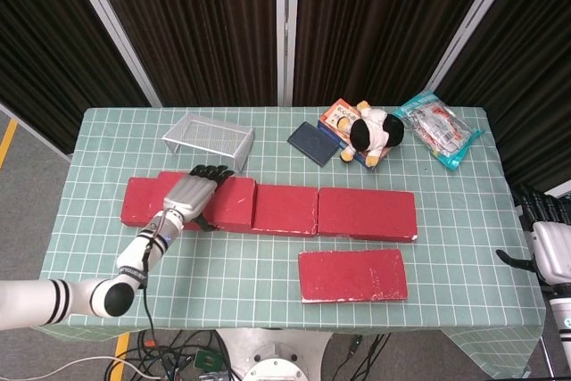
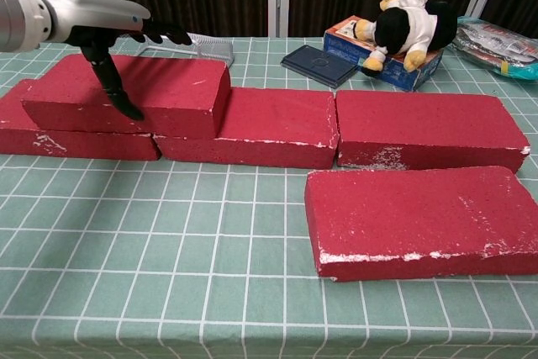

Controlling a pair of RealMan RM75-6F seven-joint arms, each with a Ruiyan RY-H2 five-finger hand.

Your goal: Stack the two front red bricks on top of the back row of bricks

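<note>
L hand (image 1: 194, 191) fingers spread, thumb down; R hand (image 1: 546, 240) idle, raised.

**What we cannot see**

In the head view our right hand (image 1: 549, 243) is cut by the right edge, so we cannot tell how its fingers lie; the chest view misses it. Our left hand (image 2: 101, 27) covers part of the stacked brick (image 2: 134, 94), and contact there is perhaps lost, hard to judge. The leftmost back brick (image 2: 50, 136) lies mostly hidden beneath. The snack bag (image 2: 504, 44) runs off the chest view.
</note>
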